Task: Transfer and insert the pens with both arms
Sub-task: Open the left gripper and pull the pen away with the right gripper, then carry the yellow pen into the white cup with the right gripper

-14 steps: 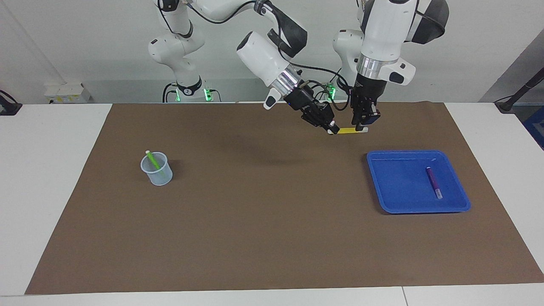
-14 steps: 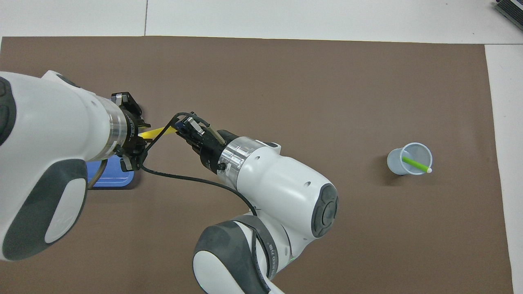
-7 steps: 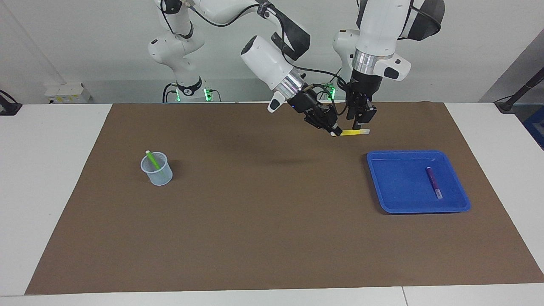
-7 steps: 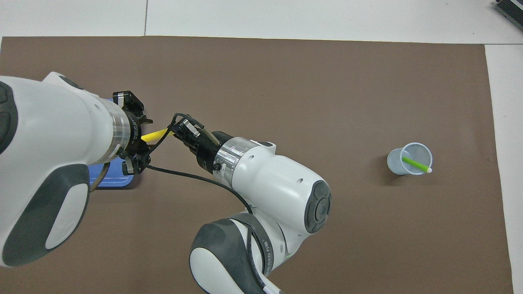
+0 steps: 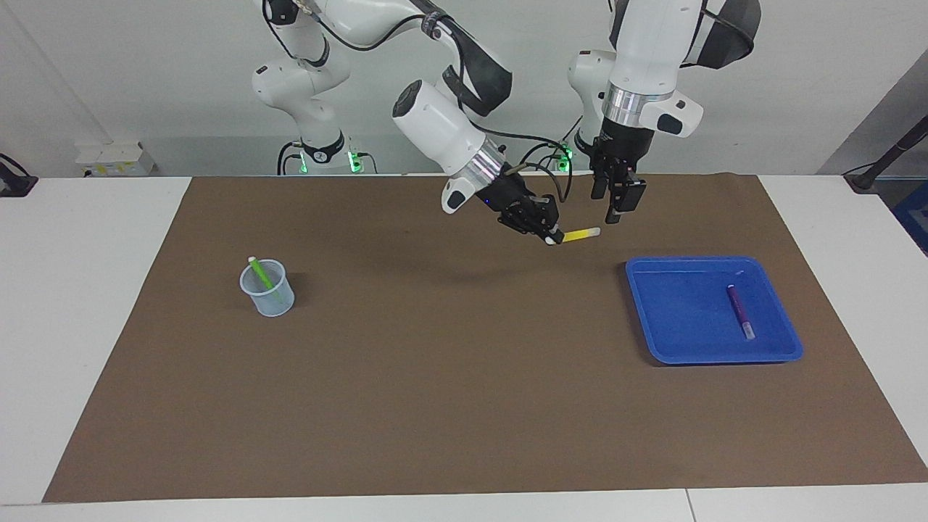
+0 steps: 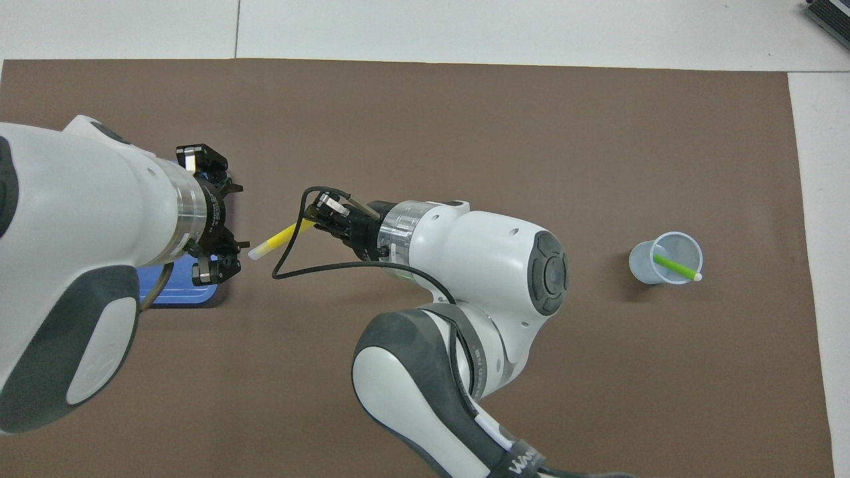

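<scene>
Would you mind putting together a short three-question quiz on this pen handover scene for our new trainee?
1. True or false: the left gripper is clamped on the yellow pen.
2. Which pen stands in the clear cup? A) purple B) yellow C) green
3. Fill in: the purple pen lies in the blue ____.

Key
1. False. The right gripper, shut on one end, holds the yellow pen alone above the brown mat; the left gripper hangs open beside the pen's free end, apart from it.
2. C, the green pen.
3. tray, at the left arm's end of the table.
</scene>
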